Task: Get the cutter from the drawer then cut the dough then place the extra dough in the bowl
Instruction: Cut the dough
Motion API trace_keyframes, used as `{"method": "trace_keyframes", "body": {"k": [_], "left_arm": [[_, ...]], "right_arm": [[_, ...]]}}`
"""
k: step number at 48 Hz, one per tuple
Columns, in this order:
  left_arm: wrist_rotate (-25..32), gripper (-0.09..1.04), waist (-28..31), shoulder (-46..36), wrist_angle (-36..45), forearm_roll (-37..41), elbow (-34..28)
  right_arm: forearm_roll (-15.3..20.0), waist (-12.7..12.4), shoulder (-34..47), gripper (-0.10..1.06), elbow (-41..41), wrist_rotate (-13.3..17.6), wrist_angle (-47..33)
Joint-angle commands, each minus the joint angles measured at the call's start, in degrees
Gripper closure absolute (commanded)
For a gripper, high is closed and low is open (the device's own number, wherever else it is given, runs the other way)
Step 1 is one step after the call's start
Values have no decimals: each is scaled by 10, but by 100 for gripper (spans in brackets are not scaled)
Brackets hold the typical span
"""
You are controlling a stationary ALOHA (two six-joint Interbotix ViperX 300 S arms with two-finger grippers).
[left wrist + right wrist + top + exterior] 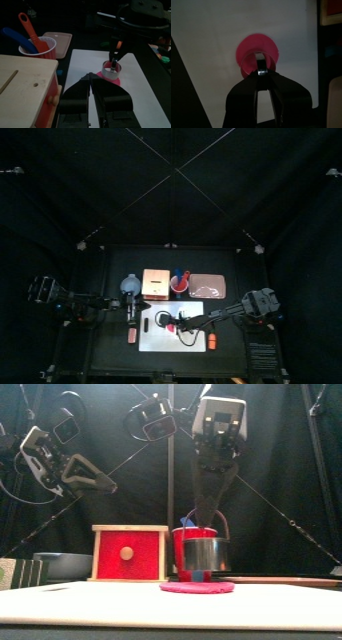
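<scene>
1. The right tool (260,69) is clamped on the wire handle of the metal cutter (201,554), gripping it from above.
2. The cutter hangs upright directly under that tool, with its rim above the pink dough (197,587).
3. The dough lies flat on the white cutting board (171,606), straight beneath the right tool. It spreads out past the cutter's rim on both sides in the front view.
4. The board rests on the black bench (107,353).
5. The left tool (91,76) has its jaws pressed together with nothing between them. It hangs well above the board's left edge.
6. From the left tool, the cutter and dough lie just ahead of its tips, near but apart from them. The right tool comes down over them from above.
7. The pale wooden box (130,554) stands close beside the left tool, its red drawer front facing the bench's front edge.
8. The red cup (30,47) stands behind the right tool, toward the back curtain. It holds a blue knife (13,37) and a red knife (30,30).
9. The pink tray (59,42) lies just beside the cup.
10. The blue-grey bowl (128,283) sits behind the left tool, left of the box, well apart from the right tool and the dough.
</scene>
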Motion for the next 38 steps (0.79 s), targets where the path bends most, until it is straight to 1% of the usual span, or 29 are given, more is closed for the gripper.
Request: {"method": "trace_keyframes", "body": {"k": [1, 6, 12, 19, 29, 38], "left_arm": [[1, 49, 2, -4, 6, -12, -6], [0, 49, 2, -4, 13, -21, -4], [0, 49, 2, -4, 22, -27, -2], [0, 49, 2, -4, 28, -30, -2], [0, 49, 4, -4, 30, -33, 0], [0, 49, 4, -4, 31, -35, 1]], "right_arm": [[4, -4, -1, 44, -32, -18, 4], [6, -4, 5, 44, -37, -30, 3], [7, -9, 6, 44, -31, -31, 3], [0, -14, 6, 44, -26, -31, 1], [2, -21, 6, 44, -24, -32, -5], [4, -21, 6, 44, -15, -32, -5]]}}
